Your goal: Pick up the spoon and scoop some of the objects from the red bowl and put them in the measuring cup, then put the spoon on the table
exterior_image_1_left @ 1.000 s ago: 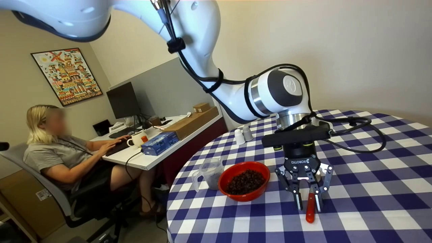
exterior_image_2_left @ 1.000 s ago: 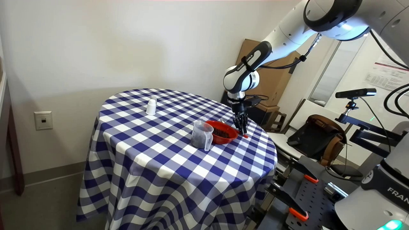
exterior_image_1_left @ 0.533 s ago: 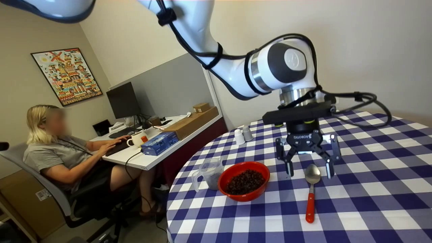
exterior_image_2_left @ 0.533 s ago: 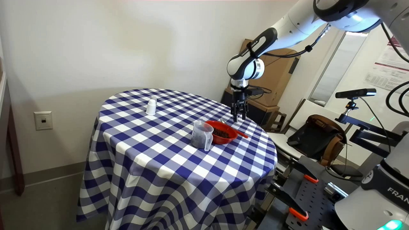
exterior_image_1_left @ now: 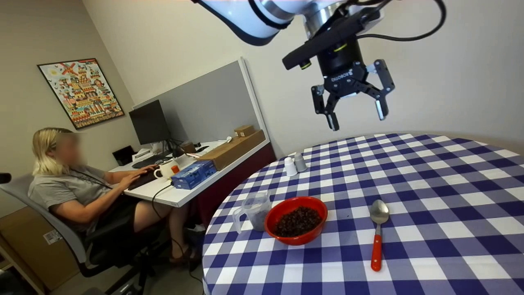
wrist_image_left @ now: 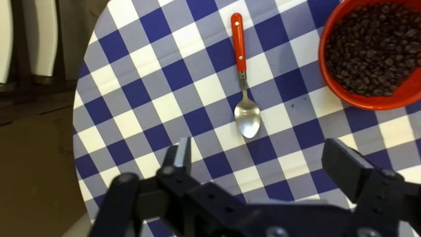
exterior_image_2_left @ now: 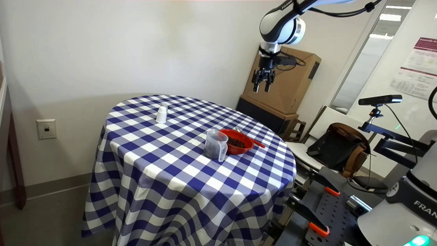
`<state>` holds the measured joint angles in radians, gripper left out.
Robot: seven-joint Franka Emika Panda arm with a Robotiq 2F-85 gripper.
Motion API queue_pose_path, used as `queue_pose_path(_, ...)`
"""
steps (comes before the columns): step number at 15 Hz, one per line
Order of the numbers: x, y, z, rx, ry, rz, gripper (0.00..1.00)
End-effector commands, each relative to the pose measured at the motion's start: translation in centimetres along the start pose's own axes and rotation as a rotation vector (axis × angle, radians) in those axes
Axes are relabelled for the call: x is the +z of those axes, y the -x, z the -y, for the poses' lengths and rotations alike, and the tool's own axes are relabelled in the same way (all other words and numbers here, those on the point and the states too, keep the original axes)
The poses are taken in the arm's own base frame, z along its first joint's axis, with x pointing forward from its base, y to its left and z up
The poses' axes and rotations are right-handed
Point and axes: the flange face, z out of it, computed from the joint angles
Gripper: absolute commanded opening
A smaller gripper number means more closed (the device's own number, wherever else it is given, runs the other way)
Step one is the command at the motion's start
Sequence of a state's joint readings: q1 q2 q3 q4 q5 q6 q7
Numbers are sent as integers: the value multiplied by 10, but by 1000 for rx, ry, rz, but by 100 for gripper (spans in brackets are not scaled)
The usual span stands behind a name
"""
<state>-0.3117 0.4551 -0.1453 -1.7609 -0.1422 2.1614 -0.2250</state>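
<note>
Currently, in an exterior view, seeing the pincer [exterior_image_1_left: 358,122] hanging slightly tilted, higher than the red bowl [exterior_image_1_left: 297,241] and well clear of it, with fingers [exterior_image_1_left: 381,110] spread wide apart. Finding the spoon [exterior_image_1_left: 377,241] lying flat on the checked counter [exterior_image_1_left: 450,246], to the right of the red bowl and apart from it. Noticing the measuring cup [exterior_image_1_left: 256,213] standing upright just left of the red bowl, without being able to tell whether touching, and the small dark objects [exterior_image_1_left: 301,221] lying heaped inside the red bowl. Spotting a white shaker [exterior_image_1_left: 290,166] and a grey shaker [exterior_image_1_left: 300,162] standing side by side behind the red bowl.

Next, in an exterior view, seeing the pincer hanging above and beyond the red bowl, with its fingers apart, in front of a cardboard box [exterior_image_2_left: 290,90]. Finding the measuring cup standing in front of the red bowl and partly covering it, and the spoon lying behind, half hidden by the red bowl.

Finally, in the wrist view, finding the spoon lying to the left of the red bowl, well apart from it, with tiny dark specks [wrist_image_left: 292,105] dotting the counter in between. Seeing the fingers standing apart, lower in view than the red bowl.
</note>
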Motion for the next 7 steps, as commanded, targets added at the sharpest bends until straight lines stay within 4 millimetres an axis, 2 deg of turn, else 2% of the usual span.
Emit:
queue_pose_path(1,-49,42,54,-30,5,-61,100)
queue_pose_path(3,-73,58,81,-67,-5,-80,100)
queue_pose_path(4,-56,29,61,-55,-9,-49,100)
queue_pose_path(5,-66,37,75,-66,-12,-60,100)
queue_pose_path(7,-76,48,85,-78,-16,-69,100)
